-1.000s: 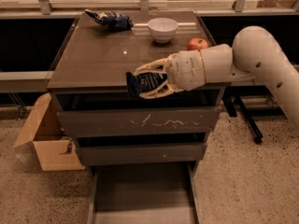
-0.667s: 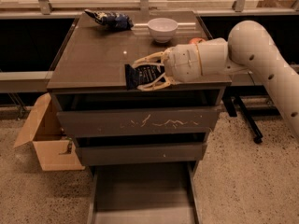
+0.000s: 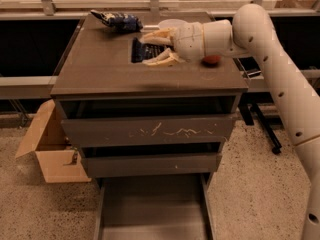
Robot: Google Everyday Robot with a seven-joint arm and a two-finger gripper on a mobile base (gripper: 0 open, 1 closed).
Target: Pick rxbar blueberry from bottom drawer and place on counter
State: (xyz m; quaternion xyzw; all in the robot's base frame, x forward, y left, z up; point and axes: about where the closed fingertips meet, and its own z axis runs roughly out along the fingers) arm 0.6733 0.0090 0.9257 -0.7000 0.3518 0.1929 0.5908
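My gripper [image 3: 151, 48] is above the middle of the counter [image 3: 100, 74], reaching in from the right. It is shut on the rxbar blueberry [image 3: 141, 50], a dark flat bar with white lettering, held between the cream fingers [image 3: 160, 59] close over the counter top. The bottom drawer [image 3: 150, 209] is pulled out below, its flat grey floor bare.
A blue-and-white snack bag [image 3: 116, 20] lies at the back left of the counter. A white bowl [image 3: 170, 24] stands behind the gripper and a red apple [image 3: 212, 59] sits under the arm. A cardboard box [image 3: 50, 144] stands on the floor at left.
The gripper with the bar has risen from the counter's front edge and moved back over the counter's middle.
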